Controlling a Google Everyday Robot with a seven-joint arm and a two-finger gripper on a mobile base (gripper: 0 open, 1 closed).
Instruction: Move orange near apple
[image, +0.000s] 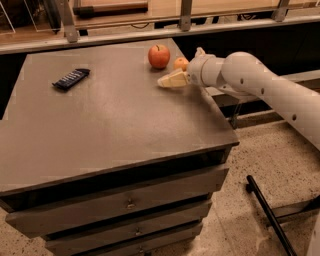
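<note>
One small pale yellow-orange orange (181, 63) sits just beside the redder apple (159, 56), at the pincer (176, 75), which is open and holds nothing.

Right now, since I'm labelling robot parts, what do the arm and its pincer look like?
The arm is smooth, glossy off-white, built from rounded tubular segments with a few small dark dots. No cables or lettering show. The pincer, near the table's far right corner beside the orange, is a cream-yellow wedge.
</note>
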